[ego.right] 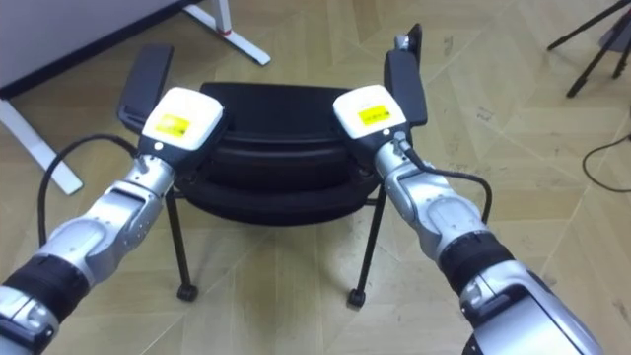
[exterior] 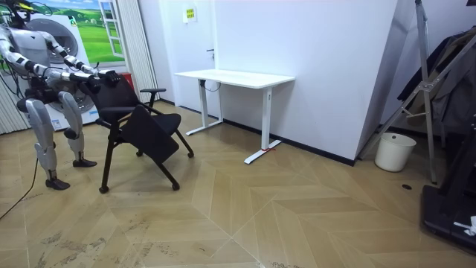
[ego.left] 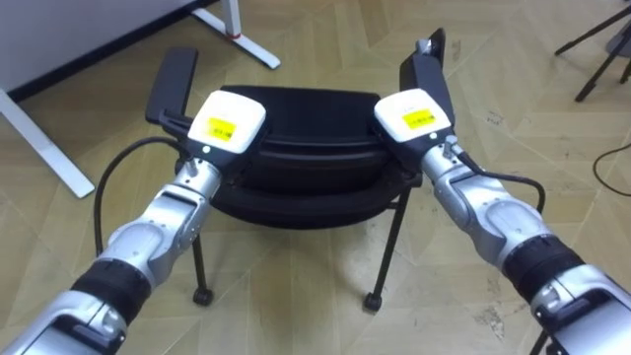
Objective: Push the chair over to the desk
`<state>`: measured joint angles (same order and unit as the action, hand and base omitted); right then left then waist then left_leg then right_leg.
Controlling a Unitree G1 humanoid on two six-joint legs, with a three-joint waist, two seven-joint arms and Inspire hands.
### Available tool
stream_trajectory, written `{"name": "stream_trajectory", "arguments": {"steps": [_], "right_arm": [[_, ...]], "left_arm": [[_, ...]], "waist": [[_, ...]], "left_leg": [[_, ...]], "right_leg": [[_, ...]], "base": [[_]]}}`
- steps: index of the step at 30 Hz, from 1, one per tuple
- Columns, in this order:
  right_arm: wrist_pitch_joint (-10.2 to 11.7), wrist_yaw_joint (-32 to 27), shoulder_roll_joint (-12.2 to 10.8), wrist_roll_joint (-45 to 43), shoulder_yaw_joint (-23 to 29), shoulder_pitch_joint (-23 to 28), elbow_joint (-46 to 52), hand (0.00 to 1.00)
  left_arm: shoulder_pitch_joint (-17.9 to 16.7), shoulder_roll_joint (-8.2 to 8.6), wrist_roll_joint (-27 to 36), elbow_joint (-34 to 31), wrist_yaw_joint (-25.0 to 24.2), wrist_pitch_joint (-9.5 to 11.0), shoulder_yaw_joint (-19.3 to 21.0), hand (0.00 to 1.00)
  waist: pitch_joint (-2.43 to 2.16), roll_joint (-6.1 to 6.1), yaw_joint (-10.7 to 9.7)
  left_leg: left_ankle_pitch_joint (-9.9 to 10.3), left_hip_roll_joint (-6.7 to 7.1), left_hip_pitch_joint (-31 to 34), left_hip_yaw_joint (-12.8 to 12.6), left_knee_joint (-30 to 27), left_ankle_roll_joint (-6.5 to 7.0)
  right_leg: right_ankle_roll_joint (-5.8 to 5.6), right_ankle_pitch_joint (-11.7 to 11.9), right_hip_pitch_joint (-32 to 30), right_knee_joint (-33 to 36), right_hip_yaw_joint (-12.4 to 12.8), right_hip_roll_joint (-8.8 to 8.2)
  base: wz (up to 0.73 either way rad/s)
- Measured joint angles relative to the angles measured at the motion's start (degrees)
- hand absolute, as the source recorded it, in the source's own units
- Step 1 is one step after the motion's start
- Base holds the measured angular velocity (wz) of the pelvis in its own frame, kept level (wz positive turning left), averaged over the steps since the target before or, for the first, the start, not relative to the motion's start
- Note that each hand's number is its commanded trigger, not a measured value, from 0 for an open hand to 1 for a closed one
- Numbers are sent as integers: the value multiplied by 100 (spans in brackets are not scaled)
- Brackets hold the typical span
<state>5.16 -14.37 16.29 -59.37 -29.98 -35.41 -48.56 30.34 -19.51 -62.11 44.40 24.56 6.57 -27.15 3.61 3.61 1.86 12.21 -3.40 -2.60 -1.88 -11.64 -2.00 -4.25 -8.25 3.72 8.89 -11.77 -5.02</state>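
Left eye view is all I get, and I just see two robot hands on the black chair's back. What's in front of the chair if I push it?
Observer: In the room view, a white desk stands beyond the chair, against the white wall.
Operator: Is the robot standing up straight?
Observer: Yes. It stands upright behind the chair, arms stretched forward, with its left hand and right hand at the top of the chair's back.
Operator: Is anything else over there?
Observer: A white bucket stands by the wall at the room view's right, well away from the chair.
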Motion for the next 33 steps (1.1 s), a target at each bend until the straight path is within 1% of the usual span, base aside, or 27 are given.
{"name": "stream_trajectory", "arguments": {"steps": [6, 8, 9, 10, 11, 12, 13, 14, 15, 16, 17, 18, 19, 20, 21, 22, 23, 24, 25, 26, 27, 28, 29, 30, 31, 32, 33], "right_arm": [[74, -300, -21, 8, 43, -45, -205, 100], [119, -390, -28, 22, 42, -62, -326, 100], [145, -451, -34, 39, 43, -73, -409, 100], [161, -504, -59, 41, 42, -114, -479, 100], [160, -510, -81, 40, 41, -137, -508, 100], [151, -547, -112, 35, 34, -181, -576, 100], [151, -605, -109, 47, 46, -183, -618, 100], [164, -630, -129, 42, 98, -178, -659, 100], [172, -639, -131, 28, 124, -176, -674, 100], [202, -682, -117, -8, 172, -181, -677, 100], [241, -746, -93, -68, 196, -178, -663, 100], [256, -753, -82, -100, 198, -178, -643, 100], [247, -757, -97, -135, 202, -181, -627, 100], [245, -756, -104, -141, 197, -185, -607, 100], [249, -755, -78, -131, 197, -181, -570, 100], [266, -755, 12, -119, 200, -179, -489, 100], [268, -756, 44, -116, 202, -189, -475, 100], [268, -756, 112, -117, 200, -188, -476, 100], [278, -756, 130, -117, 197, -182, -477, 100], [277, -759, 132, -117, 204, -180, -487, 100], [261, -786, 97, -113, 213, -174, -545, 100], [257, -829, 101, -69, 209, -181, -532, 100], [245, -870, 97, -55, 210, -194, -525, 100], [214, -946, 83, -38, 209, -208, -527, 100], [188, -1021, 77, -44, 211, -204, -532, 100], [179, -1062, 77, -45, 213, -203, -533, 100], [158, -1134, 77, -44, 235, -203, -532, 100]], "left_arm": [[136, 28, -31, 122, 0, 50, -1, 100], [207, 90, -47, 277, 25, 64, -1, 100], [290, 124, -54, 410, 35, 109, -5, 100], [357, 145, -53, 497, 53, 126, -10, 100], [393, 165, -49, 564, 85, 128, -15, 100], [488, 194, -34, 755, 162, 127, -13, 100], [619, 309, -24, 997, 228, 128, -14, 100], [704, 370, -22, 1194, 279, 125, -4, 100], [747, 431, -22, 1250, 299, 125, -3, 100], [780, 436, 3, 1330, 352, 111, -1, 100], [774, 463, 43, 1353, 402, 92, 5, 100], [772, 461, 77, 1359, 408, 94, 5, 100], [774, 462, 128, 1370, 409, 94, 9, 100], [770, 463, 158, 1391, 410, 94, 5, 100], [773, 482, 207, 1396, 410, 96, -2, 100], [813, 513, 223, 1365, 410, 93, 2, 100], [816, 518, 223, 1335, 412, 94, 2, 100], [805, 559, 224, 1314, 415, 93, 2, 100], [786, 583, 224, 1294, 414, 98, -5, 100], [784, 594, 223, 1294, 413, 96, -7, 100], [764, 588, 220, 1294, 409, 95, -9, 100], [784, 552, 217, 1250, 430, 98, -17, 100], [805, 517, 217, 1225, 456, 98, -30, 100], [837, 463, 217, 1174, 471, 99, -65, 100], [841, 443, 217, 1142, 472, 101, -75, 100], [855, 439, 217, 1132, 470, 105, -76, 100], [892, 440, 216, 1131, 460, 115, -75, 100]], "waist": [[8, 21, 12], [31, 34, 22], [48, 48, 36], [77, 53, 38], [81, 53, 28], [100, 46, 4], [122, 43, -13], [139, 21, -27], [151, 3, -41], [198, -70, -9], [242, -148, 2], [254, -168, 10], [263, -179, 11], [265, -174, 9], [273, -152, -41], [279, -159, -56], [273, -180, -30], [264, -193, 36], [233, -256, 38], [234, -279, 44], [185, -277, 47], [154, -216, 52], [160, -193, 56], [159, -165, 85], [135, -113, 122], [131, -94, 120], [136, -63, 115]], "left_leg": [[0, -11, 129, 33, -129, 0], [3, -36, 188, 34, -275, -4], [11, -57, 285, 32, -488, -14], [28, -92, 427, 27, -778, -36], [34, -104, 537, 27, -951, -42], [34, -126, 778, 33, -1390, -42], [33, -152, 1024, 29, -1895, -42], [33, -203, 1261, 32, -2443, -42], [33, -236, 1384, 54, -2737, -41], [27, -341, 1621, 66, -3278, -39], [-17, -456, 1821, 65, -3754, -33], [-73, -499, 1926, 58, -3956, -25], [-233, -518, 2120, 67, -4299, -8], [-295, -513, 2201, 65, -4422, -2], [-183, -460, 2324, 54, -4428, 16], [23, -360, 2510, -46, -4078, 14], [52, -327, 2577, -144, -3821, 34], [16, -251, 2660, -280, -3154, 40], [-126, -163, 2715, -388, -2496, 36], [-320, -138, 2725, -404, -2421, 156], [-400, -60, 2694, -428, -2420, 310], [-372, 17, 2684, -482, -2377, 354], [-374, 28, 2687, -521, -2360, 371], [-405, 48, 2705, -587, -2363, 439], [-349, 162, 2701, -607, -2364, 520], [-311, 208, 2694, -605, -2368, 539], [-239, 259, 2673, -628, -2374, 618]], "right_leg": [[22, -13, -110, 116, -45, -15], [58, -35, -115, 217, -102, -15], [111, -68, -151, 334, -121, -15], [173, -112, -218, 497, -155, -13], [213, -158, -267, 603, -180, -16], [257, -262, -344, 833, -243, -40], [297, -425, -389, 1053, -358, -76], [306, -623, -379, 1249, -493, -93], [318, -733, -375, 1352, -547, -92], [358, -970, -387, 1608, -611, -64], [414, -1167, -435, 1903, -623, -88], [439, -1264, -458, 2049, -630, -90], [482, -1436, -510, 2306, -632, -120], [502, -1507, -528, 2420, -632, -152], [534, -1645, -585, 2599, -618, -206], [546, -1725, -698, 2751, -579, -227], [557, -1752, -736, 2804, -573, -255], [552, -1785, -774, 2852, -546, -274], [504, -1847, -787, 2916, -547, -273], [473, -1897, -798, 2971, -516, -283], [370, -1984, -803, 3035, -432, -325], [288, -2002, -865, 3033, -398, -387], [258, -1991, -890, 3017, -365, -401], [226, -1971, -924, 2979, -304, -423], [176, -1993, -949, 2981, -237, -500], [145, -2009, -943, 2984, -226, -544], [85, -2026, -932, 2992, -190, -614]], "base": [[3], [10], [14], [14], [21], [33], [44], [35], [28], [19], [18], [18], [16], [29], [33], [25], [-8], [-28], [-28], [-19], [-16], [-15], [-16], [-25], [-21], [-13], [-11]]}}
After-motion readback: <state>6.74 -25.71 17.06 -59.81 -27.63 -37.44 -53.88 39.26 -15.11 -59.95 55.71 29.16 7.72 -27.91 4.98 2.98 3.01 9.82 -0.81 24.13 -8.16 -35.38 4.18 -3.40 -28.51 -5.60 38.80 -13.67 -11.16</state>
